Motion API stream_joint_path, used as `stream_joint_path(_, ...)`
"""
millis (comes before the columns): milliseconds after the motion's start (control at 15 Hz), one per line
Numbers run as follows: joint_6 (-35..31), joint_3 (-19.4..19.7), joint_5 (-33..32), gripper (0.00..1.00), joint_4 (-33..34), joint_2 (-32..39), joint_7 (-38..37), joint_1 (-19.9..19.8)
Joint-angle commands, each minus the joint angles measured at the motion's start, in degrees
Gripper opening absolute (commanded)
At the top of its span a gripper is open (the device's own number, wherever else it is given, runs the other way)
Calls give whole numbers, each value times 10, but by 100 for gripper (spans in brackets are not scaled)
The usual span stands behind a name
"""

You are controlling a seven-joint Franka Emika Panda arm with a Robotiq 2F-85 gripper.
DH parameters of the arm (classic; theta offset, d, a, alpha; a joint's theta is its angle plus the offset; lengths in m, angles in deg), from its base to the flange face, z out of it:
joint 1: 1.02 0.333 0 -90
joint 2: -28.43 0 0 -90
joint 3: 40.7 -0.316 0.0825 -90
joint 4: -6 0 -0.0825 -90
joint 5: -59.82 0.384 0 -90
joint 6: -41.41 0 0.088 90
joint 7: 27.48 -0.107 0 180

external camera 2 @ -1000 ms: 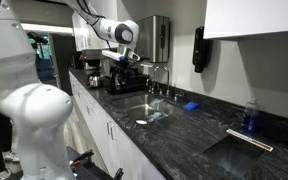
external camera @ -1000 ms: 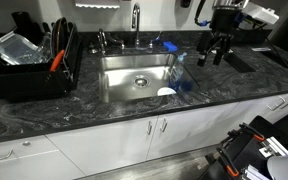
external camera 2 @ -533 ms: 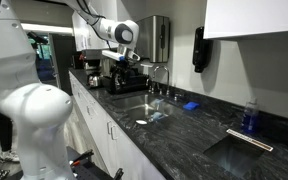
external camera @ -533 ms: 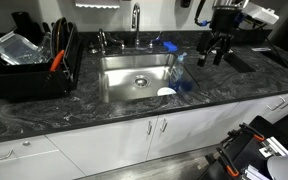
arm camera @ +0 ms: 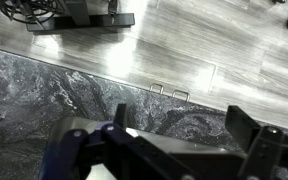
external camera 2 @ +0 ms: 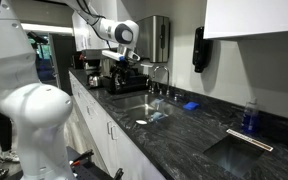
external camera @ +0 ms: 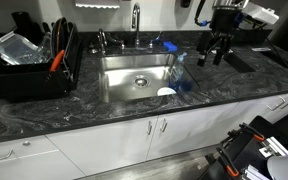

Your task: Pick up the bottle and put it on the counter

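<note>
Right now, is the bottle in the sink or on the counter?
In the sink. The bottle sits inside it, beside the white dish, below the level of the counter.

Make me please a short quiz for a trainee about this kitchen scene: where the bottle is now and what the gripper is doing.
1. True or false: the jaws of the gripper are shut on the bottle.
2. Where is the bottle? A) in a cupboard B) in the sink, against the wall nearest the gripper C) on the floor
3. Fill in: the white round dish lies inside the ____.

Key: 1 false, the jaws stand open and hold nothing; 2 B; 3 sink.
</note>
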Motion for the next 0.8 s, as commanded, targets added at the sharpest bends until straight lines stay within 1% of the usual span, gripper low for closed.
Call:
stream_joint_path(0, 1, -7, 1, 100, 1, 0, 1, -8)
stream_joint_path(200, -17, -10, -5, 100, 1, 7, -5, -8)
stream_joint_path(333, -49, -14, -13, 100, -5, 11, -12, -9)
stream_joint_path(733, -190, -15, -49, 100, -16, 52, -33, -14)
